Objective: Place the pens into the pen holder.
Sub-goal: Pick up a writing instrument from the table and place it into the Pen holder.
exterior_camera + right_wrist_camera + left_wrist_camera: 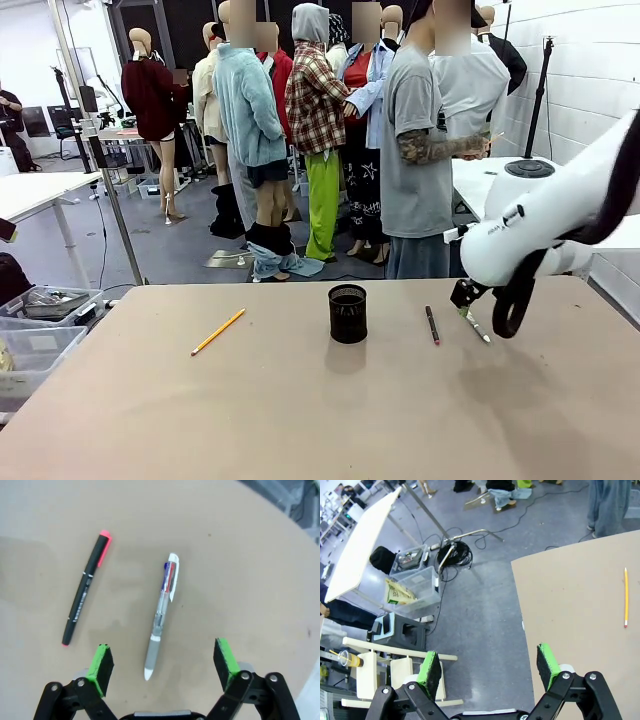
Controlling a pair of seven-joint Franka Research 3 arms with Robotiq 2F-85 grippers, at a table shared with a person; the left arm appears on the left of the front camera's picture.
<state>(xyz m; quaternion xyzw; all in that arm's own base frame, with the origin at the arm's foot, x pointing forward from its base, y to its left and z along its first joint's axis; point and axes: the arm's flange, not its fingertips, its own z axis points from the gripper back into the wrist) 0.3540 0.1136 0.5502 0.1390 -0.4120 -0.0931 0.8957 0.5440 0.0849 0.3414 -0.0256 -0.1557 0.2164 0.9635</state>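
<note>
The right gripper [163, 662], jaws apart at nine and three, hangs over the whitish clear-barrelled ballpoint pen [162, 612] lying twelve-to-six.

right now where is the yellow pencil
In the front view the yellow pencil lies flat on the left side of the table, left of the pen holder and apart from it.

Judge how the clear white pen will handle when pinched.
The pen looks like rigid, thin plastic, probably light, so it should lift without bending. Its round barrel may roll if nudged, though the side clip could stop it. The grey grip section, lying inside the open right gripper, likely holds better than the glossy barrel.
</note>
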